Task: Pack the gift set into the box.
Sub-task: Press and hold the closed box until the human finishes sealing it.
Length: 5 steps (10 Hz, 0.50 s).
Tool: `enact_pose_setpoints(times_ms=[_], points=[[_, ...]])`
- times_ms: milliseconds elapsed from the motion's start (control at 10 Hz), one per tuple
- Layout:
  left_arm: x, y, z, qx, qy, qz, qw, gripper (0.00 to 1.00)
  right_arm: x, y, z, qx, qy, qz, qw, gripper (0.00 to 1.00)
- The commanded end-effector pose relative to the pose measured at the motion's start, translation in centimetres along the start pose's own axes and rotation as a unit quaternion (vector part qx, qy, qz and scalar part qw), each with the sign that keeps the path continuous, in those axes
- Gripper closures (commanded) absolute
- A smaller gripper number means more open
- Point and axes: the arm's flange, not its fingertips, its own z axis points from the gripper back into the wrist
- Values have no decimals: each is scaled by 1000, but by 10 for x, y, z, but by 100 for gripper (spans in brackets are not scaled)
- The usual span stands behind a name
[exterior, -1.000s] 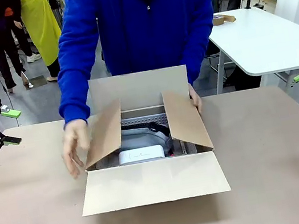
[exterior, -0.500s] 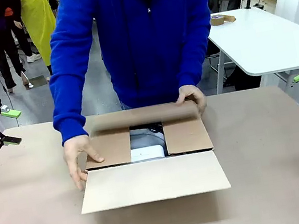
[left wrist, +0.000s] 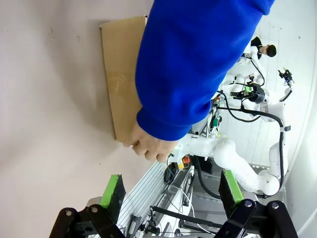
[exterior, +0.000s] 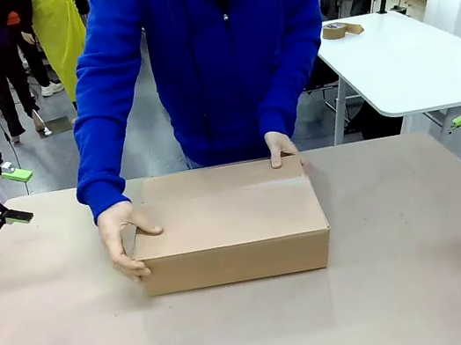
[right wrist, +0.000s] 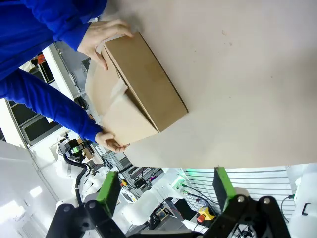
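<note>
Box (left wrist: 121, 79): brown cardboard, flat on table (left wrist: 49, 124). Person's hand (left wrist: 151, 146) (blue sleeve (left wrist: 193, 64)) on box's corner. Left gripper (left wrist: 171, 188): clear of box, fingers apart, empty.

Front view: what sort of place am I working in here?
Probably a lab or workshop hall, not a home: white work tables stand across an open grey floor, a tape roll lies on one, and a person holds the shut box on the shared table.

Matt brown cardboard box (exterior: 231, 226), smooth-faced
</note>
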Motion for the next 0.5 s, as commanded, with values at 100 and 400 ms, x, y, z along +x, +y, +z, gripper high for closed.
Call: enact_pose_setpoints(times_ms=[100,400], points=[[-4,-1,0,4,-2,1,1000,0,1,-2,2,3,3,9,1000,0],[-4,-1,0,4,-2,1,1000,0,1,-2,2,3,3,9,1000,0]])
